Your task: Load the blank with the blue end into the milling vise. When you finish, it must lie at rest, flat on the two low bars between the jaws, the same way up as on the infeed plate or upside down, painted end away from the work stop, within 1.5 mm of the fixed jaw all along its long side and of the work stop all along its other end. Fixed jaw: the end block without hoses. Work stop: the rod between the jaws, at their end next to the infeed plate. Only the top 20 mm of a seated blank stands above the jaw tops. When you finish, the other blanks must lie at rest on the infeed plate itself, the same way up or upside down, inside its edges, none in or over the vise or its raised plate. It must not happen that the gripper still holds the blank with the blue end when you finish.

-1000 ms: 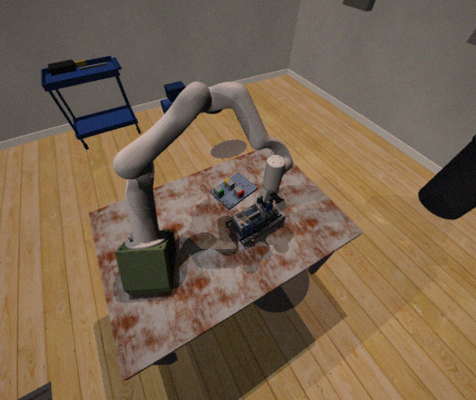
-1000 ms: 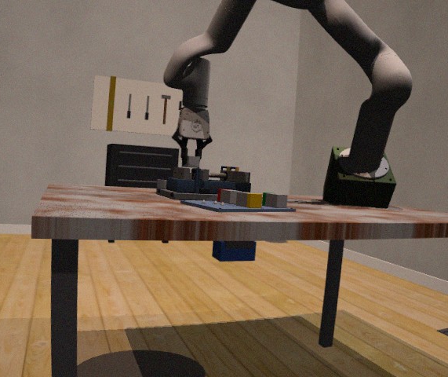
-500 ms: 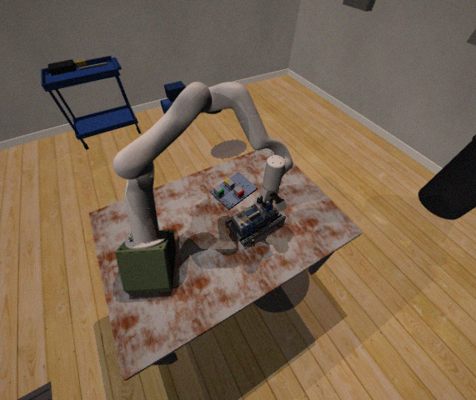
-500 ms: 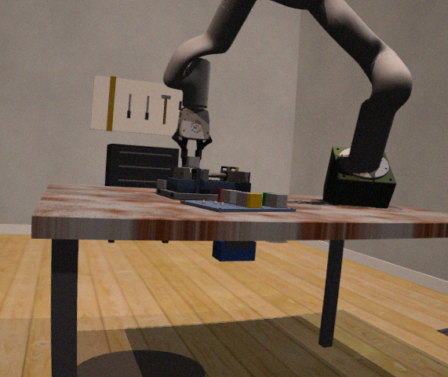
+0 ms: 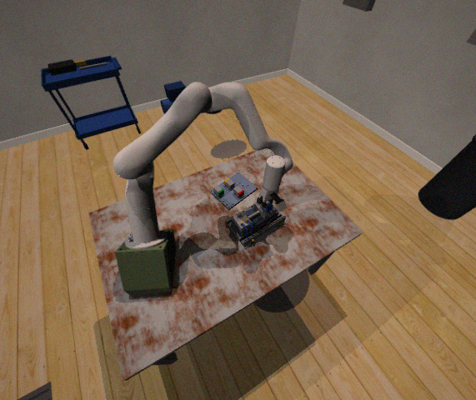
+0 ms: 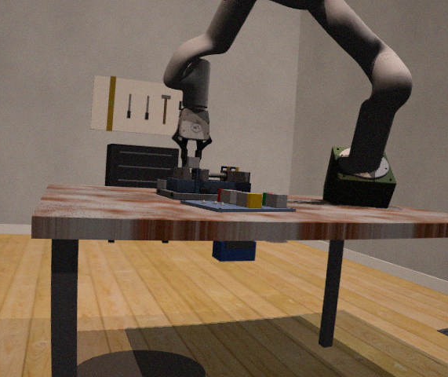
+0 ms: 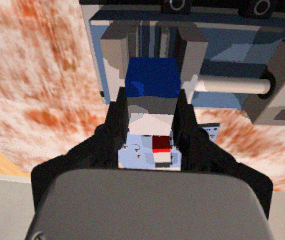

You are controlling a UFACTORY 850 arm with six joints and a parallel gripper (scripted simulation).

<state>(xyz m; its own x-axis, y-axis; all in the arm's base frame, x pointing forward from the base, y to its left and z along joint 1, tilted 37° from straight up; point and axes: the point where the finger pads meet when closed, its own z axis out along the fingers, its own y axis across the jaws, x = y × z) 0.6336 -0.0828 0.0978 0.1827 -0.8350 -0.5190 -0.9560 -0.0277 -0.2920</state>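
My gripper [image 7: 151, 100] is shut on the blank with the blue end [image 7: 152, 82], a grey block whose blue end points away from me in the wrist view. It hangs over the gap between the vise jaws [image 7: 153, 42]. In the exterior view the gripper [image 6: 191, 155] holds the grey blank [image 6: 193, 162] just above the vise [image 6: 203, 181]. In the top view the gripper [image 5: 268, 202] stands over the far end of the vise [image 5: 255, 222]. The pale rod [image 7: 229, 86] runs to the right of the blank.
The blue infeed plate [image 5: 232, 190] carries the red-ended [image 5: 239, 192], yellow-ended [image 5: 229, 182] and green-ended [image 5: 218, 190] blanks; they also show in the exterior view [image 6: 252, 199]. The green robot base [image 5: 145, 264] stands at the table's left.
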